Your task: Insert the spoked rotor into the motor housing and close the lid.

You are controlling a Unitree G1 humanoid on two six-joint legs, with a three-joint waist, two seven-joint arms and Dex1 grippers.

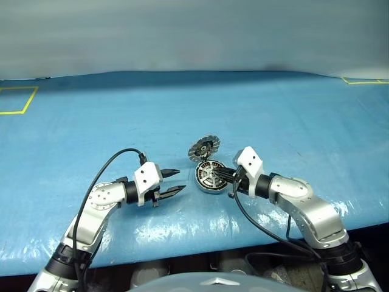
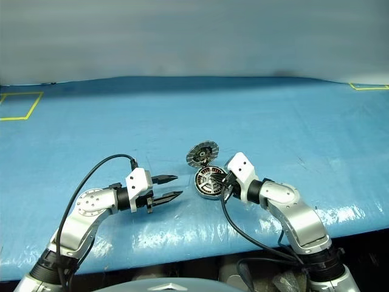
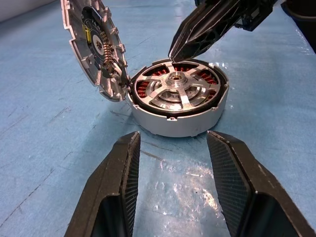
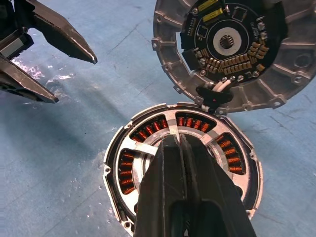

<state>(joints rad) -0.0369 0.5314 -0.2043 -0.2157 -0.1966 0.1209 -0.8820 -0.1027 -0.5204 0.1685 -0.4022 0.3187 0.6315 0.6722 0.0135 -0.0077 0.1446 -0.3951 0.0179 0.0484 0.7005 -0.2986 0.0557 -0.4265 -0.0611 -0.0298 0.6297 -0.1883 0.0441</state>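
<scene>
Two head views are looking forward and down over the blue table (image 1: 255,109), sharing nearly the same scene. Left wrist view is sitting low and close, facing the motor housing (image 3: 178,98) and open lid (image 3: 94,44). Right wrist view is looking down on both from very near.

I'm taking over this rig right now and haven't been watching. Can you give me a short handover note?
Left gripper: open, empty, beside the motor housing.
Right gripper: shut, empty, tips over the housing's middle.
Spoked rotor: already seated in the housing, over the copper windings.
Lid: hinged open, standing up from the housing's rim on the blue table.
Done: rotor inserted.
Left: swing the lid down and close it.
</scene>
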